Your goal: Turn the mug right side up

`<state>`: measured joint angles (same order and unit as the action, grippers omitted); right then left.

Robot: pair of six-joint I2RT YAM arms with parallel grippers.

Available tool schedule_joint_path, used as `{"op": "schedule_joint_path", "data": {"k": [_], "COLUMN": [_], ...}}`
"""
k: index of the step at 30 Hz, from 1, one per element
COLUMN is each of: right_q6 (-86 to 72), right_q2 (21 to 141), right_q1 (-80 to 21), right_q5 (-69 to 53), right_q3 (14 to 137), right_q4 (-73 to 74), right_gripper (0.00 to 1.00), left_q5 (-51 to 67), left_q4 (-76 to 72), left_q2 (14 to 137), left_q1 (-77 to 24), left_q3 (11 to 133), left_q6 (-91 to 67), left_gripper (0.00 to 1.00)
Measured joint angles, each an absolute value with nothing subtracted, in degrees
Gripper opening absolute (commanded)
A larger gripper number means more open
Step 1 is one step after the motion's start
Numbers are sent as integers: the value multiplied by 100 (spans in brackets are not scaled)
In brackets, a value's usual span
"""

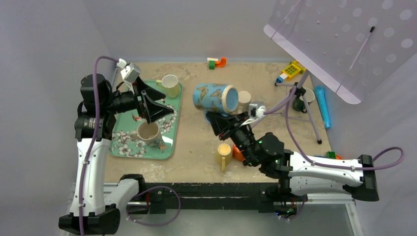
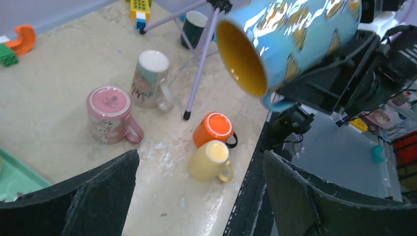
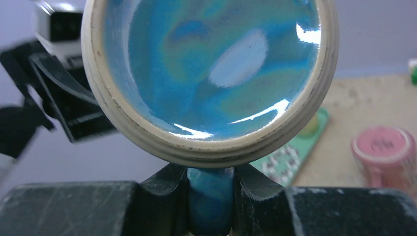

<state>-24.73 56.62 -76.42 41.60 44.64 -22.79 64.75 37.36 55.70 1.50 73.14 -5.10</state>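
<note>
The blue mug [image 1: 212, 97] hangs in the air on its side, over the middle of the table [image 1: 196, 147] and to the right of the green tray [image 1: 120, 150]. Its glaze is light blue with yellow-brown patches, and the inside is yellow. The mouth faces the left arm. The base, a blue glazed disc inside an unglazed pale ring, faces the right wrist camera.

The right gripper [image 3: 210, 186] is closed on the mug's handle, which sits clamped between both fingers [image 3: 164, 194] under the base ring. The left gripper [image 1: 163, 102] is spread wide and grips nothing; it is over the right side of the tray, pointing at the mug's mouth.

Bare table surface lies between the tray and the yellow mug [image 1: 223, 152]. That yellow mug and an orange mug [image 2: 214, 129] stand close to the near table edge. A pale patterned mug [image 2: 150, 78] stands right of the held mug, and a pink mug [image 2: 109, 114], the latter base-up, stands beneath the held mug. A tripod [image 1: 309, 105] leg comes down just beside them. Toy bricks [image 1: 216, 62] lie along the far edge.

The tray holds two mugs, mouths up: a cream mug [image 1: 169, 84] in the far right corner and a brown mug [image 1: 148, 132] nearer the middle. Whether either has contents cannot be told.
</note>
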Motion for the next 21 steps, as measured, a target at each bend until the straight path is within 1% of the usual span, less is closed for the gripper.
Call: {"op": "schedule_joint_path", "data": {"k": [1, 3, 6, 10, 13, 14, 15, 16, 17, 18, 19, 21], "right_q6": [-2185, -1868, -1505, -1304, -1253, -1249, -1249, -1251, -1256, -1262, -1297, -1455], "right_q2": [5548, 5551, 5876, 6514, 6879, 6978, 7087, 7153, 7223, 7290, 7356, 7441], "right_q1": [-7642, -7640, -7609, -7609, -7612, -7612, -7612, -7612, -7609, -7607, -7588, -7491], "right_q5": [4086, 3992, 3717, 3203, 2842, 2724, 2602, 2530, 2436, 2359, 2244, 2021], "right_q3": [4482, 4569, 4895, 5413, 5651, 5706, 5774, 5822, 5883, 5944, 6001, 6066], "right_q4": [-2934, -3642, -4355, -4615, -4617, -4613, -4589, -4569, -4532, -4482, -4434, -4377], "right_gripper": [0, 0, 0, 0, 0, 0, 0, 0, 0, 0, 0, 0], "left_q5": [6580, 6740, 6969, 7091, 7096, 7091, 7087, 7083, 7083, 7087, 7083, 7107], "left_q4": [3459, 2707, 1212, -1420, -2362, -2449, -2484, -2482, -2510, -2576, -2657, -2821], "left_q2": [5507, 5369, 5229, 5214, 5231, 5240, 5251, 5256, 5258, 5262, 5269, 5275], "left_q1": [148, 137, 84, 40, -54, -71, -82, -84, -89, -97, -119, -169], "left_q3": [7312, 7312, 7266, 6897, 6770, 6770, 6770, 6770, 6770, 6768, 6768, 6764], "left_q6": [-854, -1675, -3105, -5227, -6123, -6254, -6320, -6368, -6420, -6508, -6582, -6775], "left_gripper": [100, 100, 100, 100, 99, 95, 91, 84, 76, 65, 51, 10]}}
